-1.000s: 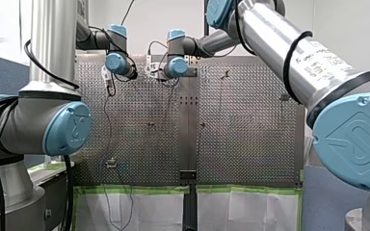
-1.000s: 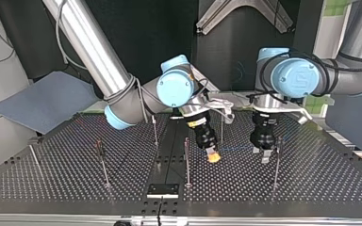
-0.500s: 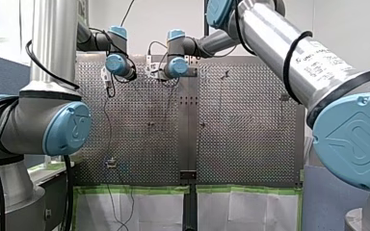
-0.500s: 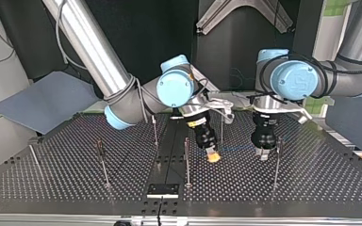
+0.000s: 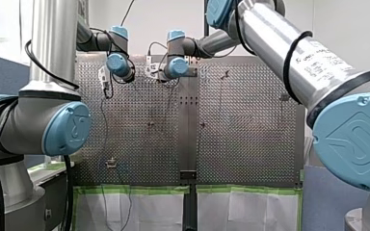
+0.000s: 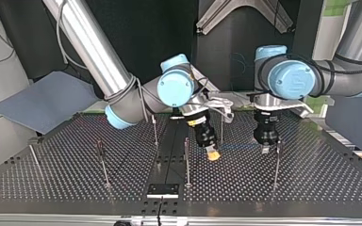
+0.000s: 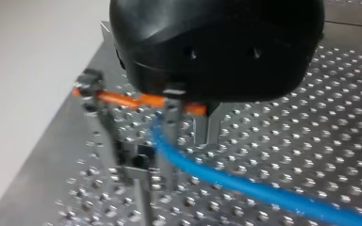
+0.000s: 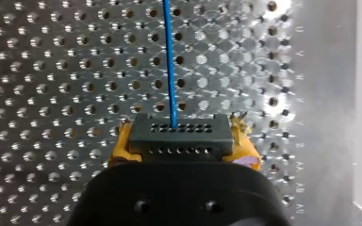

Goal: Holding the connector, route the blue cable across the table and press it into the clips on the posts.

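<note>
A thin post (image 6: pixel 276 167) stands just beside my left tool (image 6: pixel 267 150).

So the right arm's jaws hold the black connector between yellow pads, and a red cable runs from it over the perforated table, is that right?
Not quite: the cable is blue, not red. The right wrist view shows it. The rest holds: the right arm's jaws hold the black connector between yellow pads, and the cable runs from it over the perforated table.

My left claw (image 6: pixel 267 149) – now further back, nearer the post (image 6: pixel 276 165)
</note>
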Robot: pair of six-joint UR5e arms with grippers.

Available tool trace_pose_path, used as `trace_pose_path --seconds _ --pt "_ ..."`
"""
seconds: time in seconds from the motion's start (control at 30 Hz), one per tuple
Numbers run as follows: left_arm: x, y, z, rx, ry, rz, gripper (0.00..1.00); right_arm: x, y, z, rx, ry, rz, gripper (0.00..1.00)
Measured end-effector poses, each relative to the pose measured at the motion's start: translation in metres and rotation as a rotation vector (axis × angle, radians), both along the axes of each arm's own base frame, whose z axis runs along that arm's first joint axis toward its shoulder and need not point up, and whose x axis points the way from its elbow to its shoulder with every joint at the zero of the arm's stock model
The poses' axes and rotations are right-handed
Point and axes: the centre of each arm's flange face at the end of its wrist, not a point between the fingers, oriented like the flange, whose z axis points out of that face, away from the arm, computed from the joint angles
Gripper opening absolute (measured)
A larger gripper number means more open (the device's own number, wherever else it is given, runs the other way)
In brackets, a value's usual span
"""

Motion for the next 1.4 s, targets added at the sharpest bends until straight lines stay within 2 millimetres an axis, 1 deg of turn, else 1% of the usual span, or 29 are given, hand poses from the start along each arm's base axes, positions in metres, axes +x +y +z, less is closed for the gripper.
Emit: trace_pose_path --seconds 0.2,0.33,0.53,0.73,0.83,0.97,1.17,1.27,1.4 --pt "-0.011 -0.003 -0.018 0.016 0.044 0.029 0.00 -0.004 0.003 -0.025 0.035 0.041 -0.002 0.00" --pt "-0.017 -0.006 -0.031 0.019 0.052 0.036 0.00 -0.009 0.007 -0.047 0.063 0.078 -0.004 0.00" --pt "-0.028 -0.010 -0.054 0.023 0.070 0.034 0.00 -0.016 0.012 -0.075 0.100 0.127 -0.004 0.00" --pt "-0.043 -0.017 -0.077 0.023 0.108 0.023 0.00 -0.023 0.018 -0.098 0.131 0.168 -0.005 0.00" --pt "-0.049 -0.021 -0.089 0.016 0.118 0.015 0.00 -0.026 0.020 -0.107 0.142 0.186 -0.006 0.00" --pt "-0.056 -0.024 -0.113 0.011 0.153 0.020 0.00 -0.032 0.024 -0.119 0.156 0.210 -0.007 0.00" --pt "-0.068 -0.030 -0.155 0.017 0.220 0.014 0.00 -0.042 0.033 -0.120 0.166 0.228 -0.009 0.00" --pt "-0.075 -0.031 -0.170 0.014 0.244 0.014 0.00 -0.047 0.037 -0.123 0.173 0.241 -0.009 0.00" --pt "-0.084 -0.032 -0.181 0.012 0.262 0.010 0.00 -0.053 0.042 -0.136 0.188 0.267 -0.012 0.00"
